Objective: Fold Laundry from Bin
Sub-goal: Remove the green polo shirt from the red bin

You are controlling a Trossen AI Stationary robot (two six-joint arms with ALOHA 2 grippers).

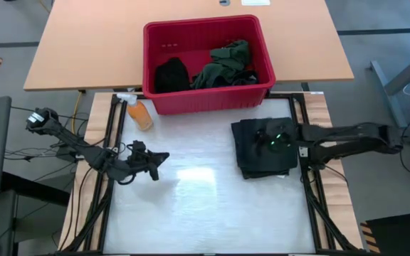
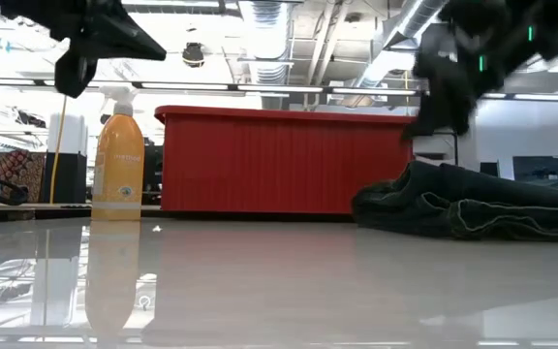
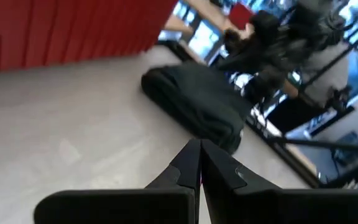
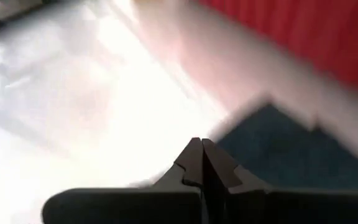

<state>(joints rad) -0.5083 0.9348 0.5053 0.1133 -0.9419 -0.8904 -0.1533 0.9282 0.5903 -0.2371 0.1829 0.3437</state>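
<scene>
A folded black garment (image 1: 265, 147) lies flat on the white table at the right, also seen in the low view (image 2: 478, 204) and the left wrist view (image 3: 194, 99). The red bin (image 1: 206, 62) stands at the table's far edge with a black piece (image 1: 171, 74) and a dark olive-green piece (image 1: 226, 64) inside. My right gripper (image 1: 267, 136) is shut and empty, raised above the folded garment (image 4: 291, 146). My left gripper (image 1: 164, 156) is shut and empty, raised over the table's left part.
An orange spray bottle (image 1: 139, 112) stands by the bin's near left corner, also seen in the low view (image 2: 118, 165). Bare white table surface (image 1: 205, 192) lies between the two grippers and toward the near edge. A wooden table (image 1: 91, 43) stands behind the bin.
</scene>
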